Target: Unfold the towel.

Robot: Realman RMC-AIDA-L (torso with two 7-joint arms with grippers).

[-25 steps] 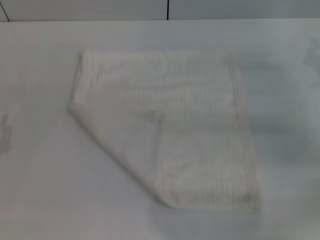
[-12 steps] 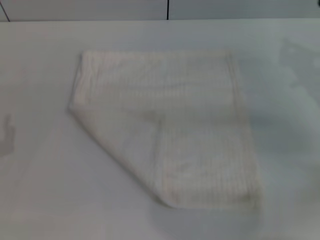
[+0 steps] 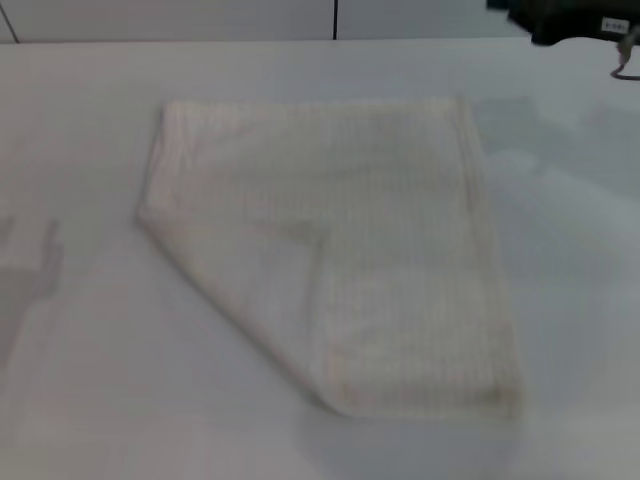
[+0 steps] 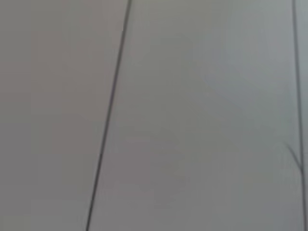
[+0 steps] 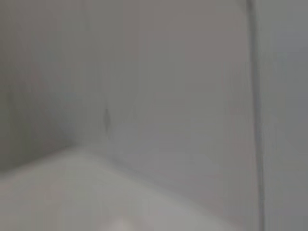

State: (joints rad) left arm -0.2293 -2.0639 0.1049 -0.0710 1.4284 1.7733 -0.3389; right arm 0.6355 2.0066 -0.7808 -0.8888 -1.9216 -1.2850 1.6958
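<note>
The towel [image 3: 340, 230] is a cream-white ribbed cloth lying flat on the white table [image 3: 90, 400] in the head view. Its near-left corner is folded over onto the middle, which leaves a diagonal fold edge from the left side to the near edge. A dark part of my right arm [image 3: 570, 20] shows at the top right, high above the table and well away from the towel. My left gripper is out of view. Both wrist views show grey wall panels, the right one also a white surface at the bottom, not the towel.
A grey wall with a dark vertical seam [image 3: 335, 18] stands behind the table. Faint shadows lie on the table at the far left [image 3: 30, 260] and at the right of the towel [image 3: 560, 150].
The dark part of my right arm has come into view at the top right. The shadow on the table's left has shifted and grown. The towel has not moved.
</note>
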